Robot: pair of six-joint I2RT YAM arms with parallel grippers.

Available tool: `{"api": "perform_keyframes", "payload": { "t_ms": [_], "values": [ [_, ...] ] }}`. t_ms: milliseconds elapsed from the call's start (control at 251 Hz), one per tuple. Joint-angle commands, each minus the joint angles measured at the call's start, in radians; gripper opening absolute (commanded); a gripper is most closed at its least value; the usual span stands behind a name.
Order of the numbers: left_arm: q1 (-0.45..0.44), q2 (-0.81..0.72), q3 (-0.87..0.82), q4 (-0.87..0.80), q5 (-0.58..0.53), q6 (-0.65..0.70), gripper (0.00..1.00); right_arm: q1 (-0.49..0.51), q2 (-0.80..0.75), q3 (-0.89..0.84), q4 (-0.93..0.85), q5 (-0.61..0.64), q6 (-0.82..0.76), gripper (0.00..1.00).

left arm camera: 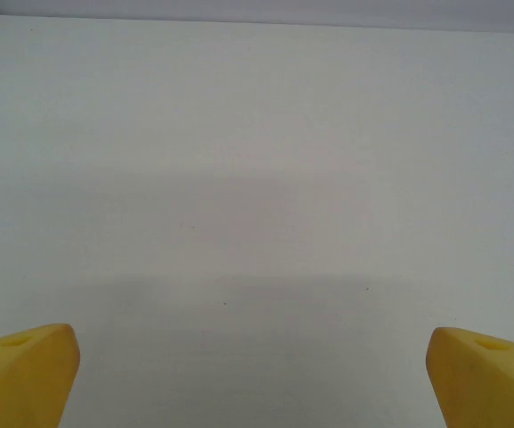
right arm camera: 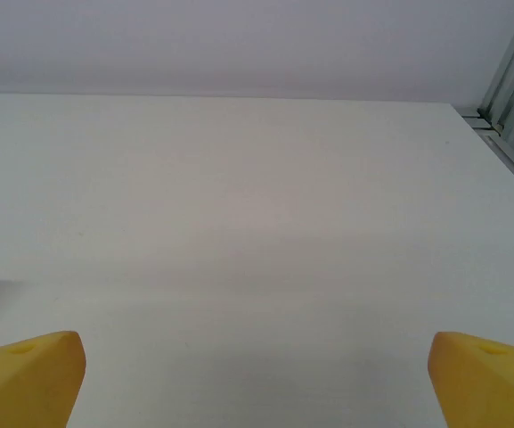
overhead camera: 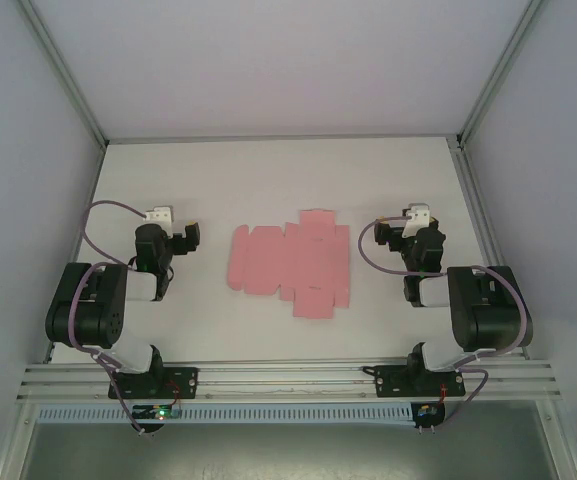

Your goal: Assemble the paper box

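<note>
The white surface (overhead camera: 268,170) carries one thing, the paper box (overhead camera: 290,262), and every place here is given from it. The left arm (overhead camera: 88,310) stands well off its left edge and the right arm (overhead camera: 483,305) well off its right edge, both folded back.

The paper box is a flat pink die-cut sheet lying unfolded between the arms, with creased panels in a row, a rounded tab (overhead camera: 238,258) at its left end and square flaps on its far and near sides. No panel is raised, so I judge that assembly has not yet begun.

The left pincer (overhead camera: 188,237) hangs near the tab and apart from it. The right pincer (overhead camera: 392,232) hangs near the sheet's right edge, also apart. Each is spread wide and grips nothing: in the wrist views, the yellow fingertips (left arm camera: 25,374) (right arm camera: 484,374) sit at the outer corners with bare surface between.

The step in hand is probably the first approach and fold. Thin card lying flat gives little to pinch, so one pincer should press down a middle panel while the other works under an outer flap and lifts it along its crease. Go slowly, or the sheet may skate or buckle off the crease.
</note>
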Motion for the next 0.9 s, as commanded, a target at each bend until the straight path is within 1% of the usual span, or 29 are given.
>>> {"api": "perform_keyframes", "payload": {
  "t_ms": [0, 674, 766, 894],
  "values": [
    [-0.008, -0.007, 0.019, -0.010, 0.002, 0.024, 1.00, 0.009, -0.006, 0.015, 0.019, 0.007, 0.013, 0.98],
    [-0.005, -0.007, 0.021, -0.014, 0.004, 0.020, 1.00, 0.007, -0.009, 0.014, 0.012, 0.017, 0.017, 0.98],
    [-0.005, -0.007, 0.022, -0.013, 0.004, 0.021, 1.00, 0.007, -0.024, 0.034, -0.037, 0.037, 0.022, 0.98],
    [-0.005, -0.027, 0.044, -0.071, -0.002, 0.019, 1.00, 0.009, -0.033, 0.027, -0.034, 0.042, 0.018, 0.98]
  ]
}}
